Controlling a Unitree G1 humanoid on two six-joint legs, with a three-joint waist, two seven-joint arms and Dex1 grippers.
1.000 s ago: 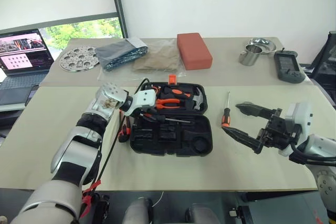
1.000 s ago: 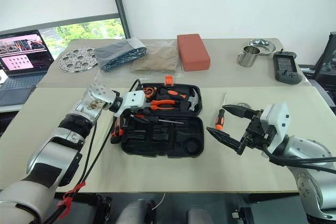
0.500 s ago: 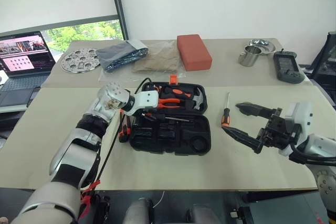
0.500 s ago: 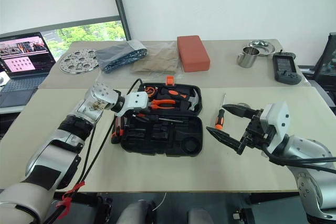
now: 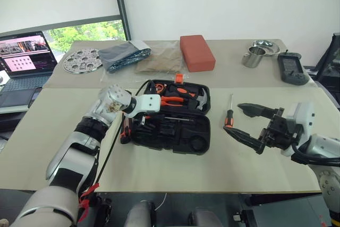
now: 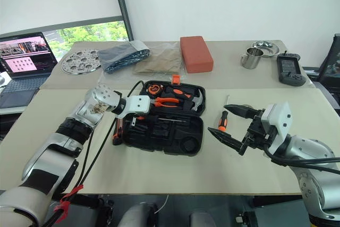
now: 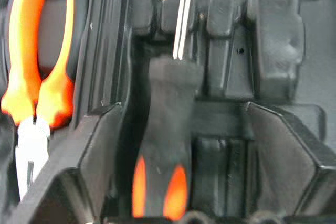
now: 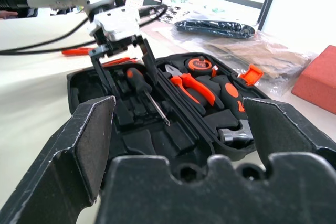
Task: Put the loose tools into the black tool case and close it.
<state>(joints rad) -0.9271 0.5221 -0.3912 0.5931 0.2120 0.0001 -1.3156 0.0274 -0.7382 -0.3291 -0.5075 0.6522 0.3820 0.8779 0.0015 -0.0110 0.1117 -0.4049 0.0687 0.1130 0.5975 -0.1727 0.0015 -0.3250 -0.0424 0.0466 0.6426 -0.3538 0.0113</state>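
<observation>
screwdriver (image 8: 137,83) in case (image 8: 173,145), between open left hand (image 8: 122,64) fingers

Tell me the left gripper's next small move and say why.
Probably lift the left gripper straight up out of the case. Its fingers stand open astride a screwdriver already lying in the case, and another screwdriver lies loose on the table.

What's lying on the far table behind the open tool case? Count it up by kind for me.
Steel cup: 1
Steel bowl: 1
Perforated metal disc: 1
Dark fabric bundle: 1
Tan packet in clear plastic: 1
Red-brown block: 1
Dark handheld device with a screen: 1
Total: 7
</observation>
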